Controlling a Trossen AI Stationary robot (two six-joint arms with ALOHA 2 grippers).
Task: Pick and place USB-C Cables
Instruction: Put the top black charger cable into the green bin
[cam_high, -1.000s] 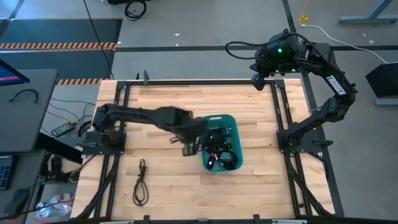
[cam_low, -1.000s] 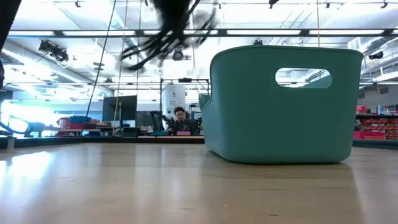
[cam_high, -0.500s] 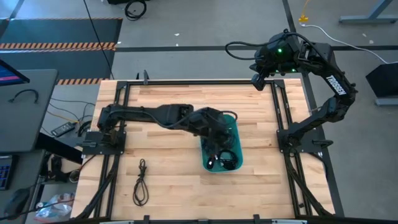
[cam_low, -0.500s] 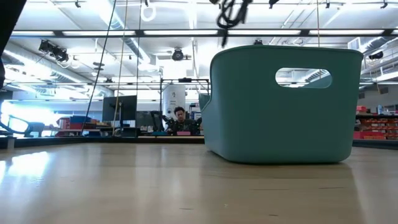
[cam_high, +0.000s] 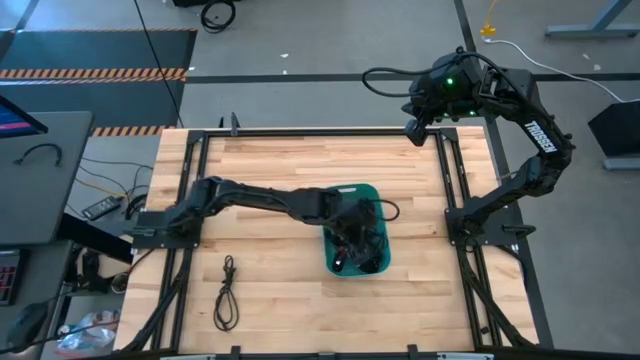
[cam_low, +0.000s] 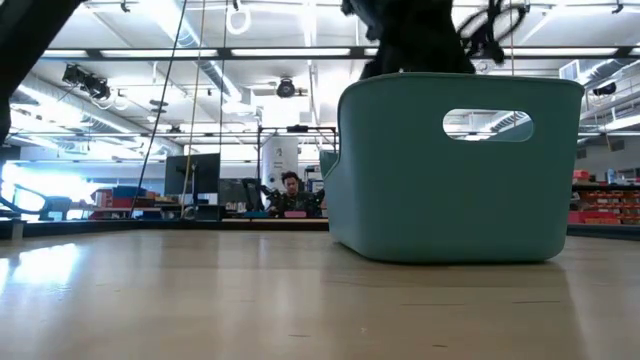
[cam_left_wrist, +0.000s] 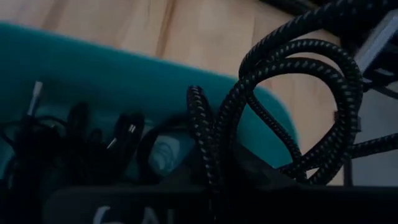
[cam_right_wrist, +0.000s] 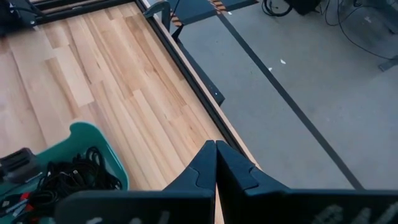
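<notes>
While one cable (cam_high: 227, 294) lies out, one tub (cam_high: 372, 192)

Table (cam_high: 280, 160) = light wood butcher-block w/ visible strips, smooth, slight satin sheen; low view shows soft glare on it. Tub (cam_low: 460, 170) is teal plastic, smooth, semi-matt, molded w/ a cutout handle. Cable (cam_left_wrist: 280, 106) pinched right btwn the left gripper (cam_high: 358, 222) fingers has a braided woven jacket, black w/ grey flecks, rough-looking texture. Cables (cam_right_wrist: 74, 177) down in the tub, below the fingers, look like plain black cord, finish hard to tell. Right gripper (cam_right_wrist: 215, 163) fingers: dark matt plastic, pressed together. Frame rails (cam_high: 440, 170) = black matt metal.
</notes>
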